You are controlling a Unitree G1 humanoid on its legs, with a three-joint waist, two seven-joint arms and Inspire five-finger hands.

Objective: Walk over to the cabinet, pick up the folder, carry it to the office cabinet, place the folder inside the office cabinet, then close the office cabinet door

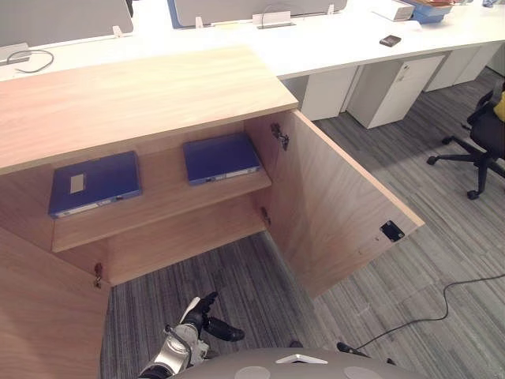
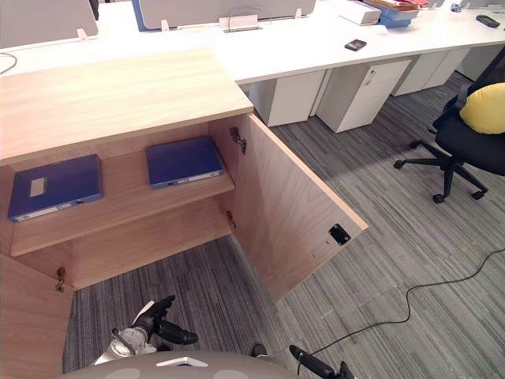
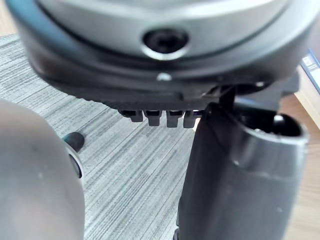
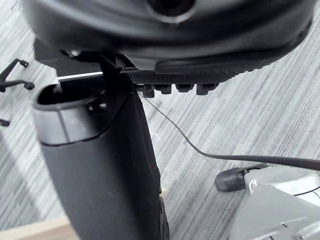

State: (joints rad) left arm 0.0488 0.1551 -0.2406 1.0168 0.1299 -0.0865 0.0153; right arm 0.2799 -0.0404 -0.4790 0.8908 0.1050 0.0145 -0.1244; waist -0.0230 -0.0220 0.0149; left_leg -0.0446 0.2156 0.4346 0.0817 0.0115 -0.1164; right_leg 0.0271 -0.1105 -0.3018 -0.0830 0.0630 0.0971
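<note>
The wooden office cabinet (image 1: 118, 95) stands open in front of me. On its shelf (image 1: 158, 209) two blue folders lie flat: one at the left (image 1: 95, 183), with a white label, and one at the right (image 1: 222, 157). The right door (image 1: 331, 205) is swung wide out towards me, and the left door (image 1: 39, 308) is open too. My left hand (image 1: 207, 320) hangs low over the carpet in front of the cabinet, its fingers relaxed and holding nothing. My right hand (image 4: 100, 160) is down by my side over the carpet, also open and holding nothing.
Long white desks (image 1: 331, 39) run behind the cabinet, with white drawer units (image 1: 390, 91) under them. A black office chair (image 2: 465, 134) with a yellow cushion stands at the right. Grey carpet (image 1: 442, 237) stretches between the open door and the chair.
</note>
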